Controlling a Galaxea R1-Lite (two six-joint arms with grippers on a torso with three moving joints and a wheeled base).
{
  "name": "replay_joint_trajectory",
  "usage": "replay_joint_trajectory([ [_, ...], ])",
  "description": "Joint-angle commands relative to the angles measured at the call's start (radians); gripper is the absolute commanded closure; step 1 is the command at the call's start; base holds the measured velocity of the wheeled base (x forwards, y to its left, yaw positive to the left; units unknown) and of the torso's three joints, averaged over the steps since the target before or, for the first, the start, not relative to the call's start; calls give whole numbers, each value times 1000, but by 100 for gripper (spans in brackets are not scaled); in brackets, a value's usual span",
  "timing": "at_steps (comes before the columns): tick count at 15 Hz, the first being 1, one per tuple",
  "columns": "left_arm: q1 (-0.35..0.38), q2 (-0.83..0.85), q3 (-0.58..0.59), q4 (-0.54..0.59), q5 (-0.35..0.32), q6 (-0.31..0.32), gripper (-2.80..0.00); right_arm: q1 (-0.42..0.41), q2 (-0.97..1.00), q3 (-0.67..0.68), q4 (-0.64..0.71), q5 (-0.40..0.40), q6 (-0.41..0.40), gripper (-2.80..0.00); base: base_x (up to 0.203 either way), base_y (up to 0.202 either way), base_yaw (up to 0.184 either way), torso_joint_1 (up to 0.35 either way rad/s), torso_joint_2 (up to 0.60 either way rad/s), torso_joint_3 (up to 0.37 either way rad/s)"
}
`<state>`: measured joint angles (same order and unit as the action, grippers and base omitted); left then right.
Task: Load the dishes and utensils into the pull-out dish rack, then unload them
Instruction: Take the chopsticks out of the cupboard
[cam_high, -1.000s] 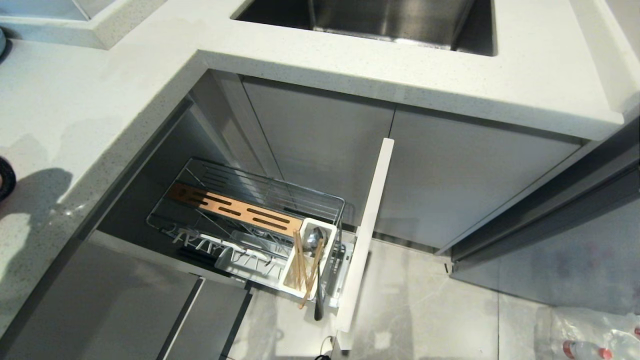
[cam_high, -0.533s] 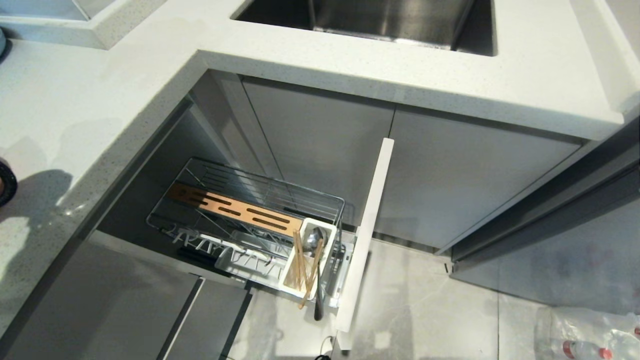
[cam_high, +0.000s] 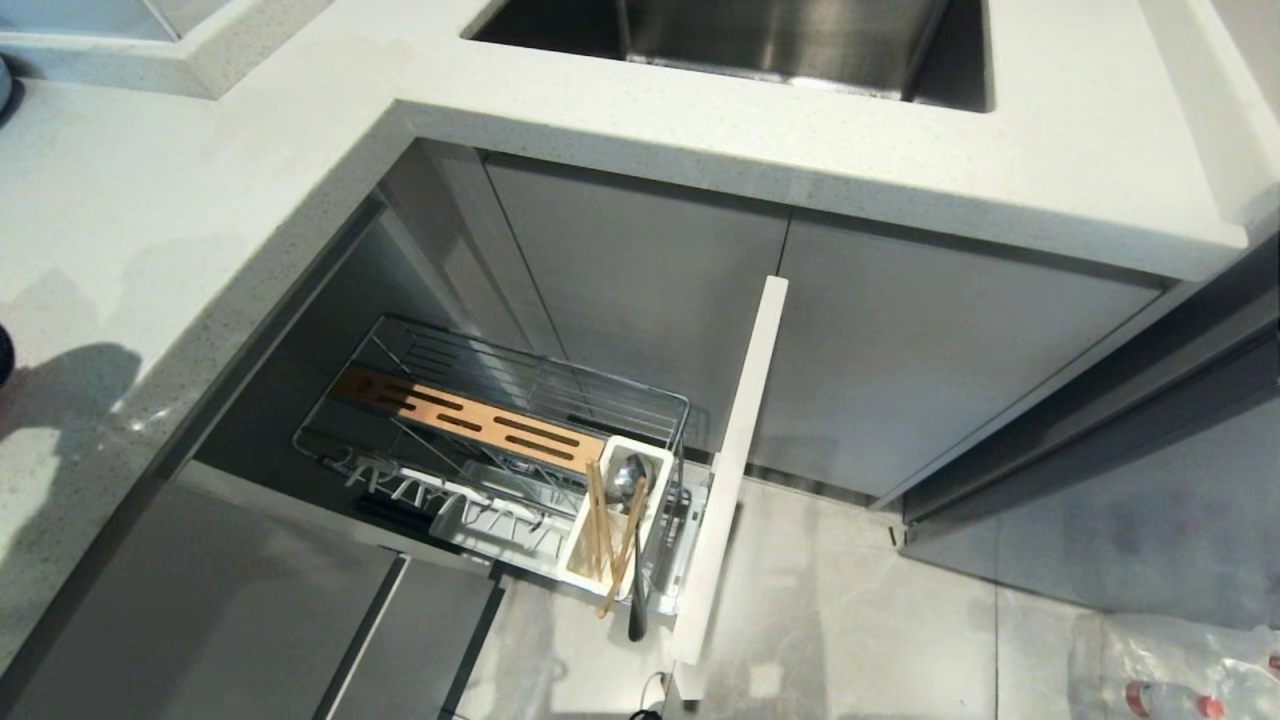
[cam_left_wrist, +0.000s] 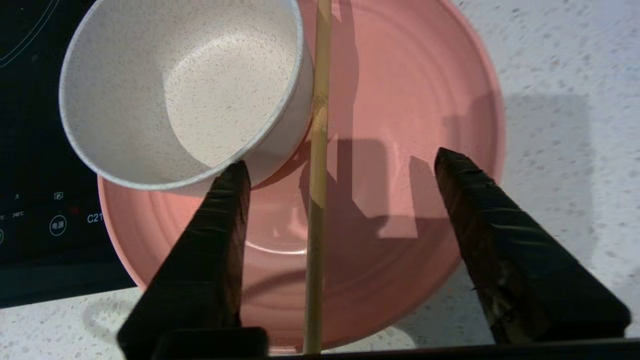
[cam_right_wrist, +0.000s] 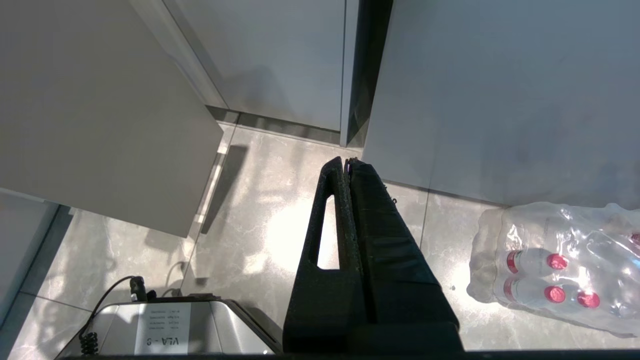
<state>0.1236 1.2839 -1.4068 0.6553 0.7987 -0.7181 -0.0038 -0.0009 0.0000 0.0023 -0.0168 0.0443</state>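
On the pale counter lies the pink plate (cam_left_wrist: 415, 85), with the cream bowl (cam_left_wrist: 190, 85) resting on its far side. A single wooden chopstick (cam_left_wrist: 318, 150) lies across the plate. My left gripper (cam_left_wrist: 340, 159) hangs over the plate, open, with the chopstick loose between its fingers, nearer the finger (cam_left_wrist: 220, 225) beside the bowl. The pull-out dish rack (cam_high: 520, 400) stands pulled out below the counter. Its white cutlery box (cam_high: 650, 470) holds more chopsticks (cam_high: 600, 540) and the grey spoon (cam_high: 628, 478). My right gripper (cam_right_wrist: 348, 162) is shut and empty, parked above the floor.
A black hob panel (cam_left_wrist: 30, 150) borders the plate. The rack's pale drawer front (cam_high: 735, 460) juts into the floor space. The steel sink (cam_high: 780, 40) is set into the counter (cam_high: 150, 200). A wrapped pack of bottles (cam_right_wrist: 555, 265) lies on the floor at the right.
A dark rounded part at the left edge of the head view has drawn back almost out of the picture. The rack and its contents have not moved.
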Motion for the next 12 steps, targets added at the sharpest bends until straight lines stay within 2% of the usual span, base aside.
replay_joint_trajectory([
  [1,-1,-12,-17,3,5,-4,-280,0,1,2,1,0,0,0,0,0,0,0,0,0],
  [4,-6,-25,-37,0,5,-4,-280,-1,1,2,-1,0,0,0,0,0,0,0,0,0],
  [7,-41,-52,-89,0,5,1,-280,-1,1,2,0,0,0,0,0,0,0,0,0,0],
  [8,-64,-63,-109,1,5,6,0,1,1,2,1,0,0,0,0,0,0,0,0,0],
  [10,-105,-73,-151,1,6,13,0,-1,1,2,0,0,0,0,0,0,0,0,0,0],
  [12,-179,-72,-187,-2,9,14,0,-1,1,2,0,0,0,0,0,0,0,0,0,0],
])
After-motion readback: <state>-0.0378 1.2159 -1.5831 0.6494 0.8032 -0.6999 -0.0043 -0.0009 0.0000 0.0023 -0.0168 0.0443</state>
